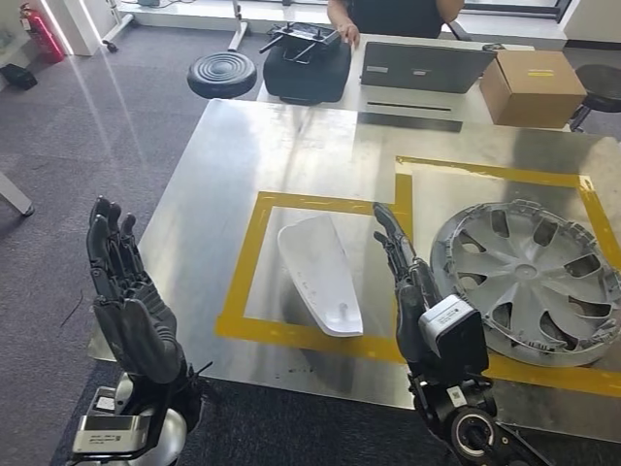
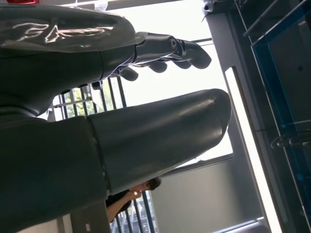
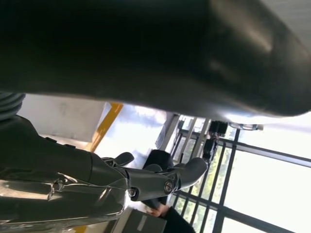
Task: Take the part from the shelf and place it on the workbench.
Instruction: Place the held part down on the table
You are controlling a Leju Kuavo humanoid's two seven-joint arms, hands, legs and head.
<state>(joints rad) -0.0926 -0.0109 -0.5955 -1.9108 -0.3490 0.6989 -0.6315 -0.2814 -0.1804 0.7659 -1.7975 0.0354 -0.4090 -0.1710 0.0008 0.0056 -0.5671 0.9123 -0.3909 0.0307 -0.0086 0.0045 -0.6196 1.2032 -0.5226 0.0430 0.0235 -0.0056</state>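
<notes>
Hidden: the silver plastic wheel cover (image 1: 529, 280) is cut off at the right side of the head view. The person (image 1: 395, 14) at the far end shows as a dark top and one hand; the rest is cut off. In the wrist views the big grey thumbs block most of what is behind them, and the windows are too bright to see through well.

Part: the smooth white curved plastic part (image 1: 322, 273) lies flat on the shiny metal counter (image 1: 234, 165), near the front edge. It sits inside the yellow tape square (image 1: 252, 245). It is wide and rounded at one end and narrower at the near end.

Right hand: the dark right hand (image 1: 407, 275) hangs over the counter just beside the part, on its right side. It does not touch the part. Its fingers are straight and a bit apart, and it holds nothing.

Left hand: the dark left hand (image 1: 124, 286) is off the counter's left edge, over the grey carpet floor (image 1: 66, 175), well apart from the part. Its fingers point up, loosely spread, with nothing in them.

Wheel cover: round, with spokes and holes, inside a second yellow tape frame near the front right corner.

Far end: a brown cardboard box (image 1: 533, 85), a grey laptop (image 1: 425, 68) and a black padded bag (image 1: 306, 66) sit there. A round black stool (image 1: 222, 74) stands beside the far left corner.
</notes>
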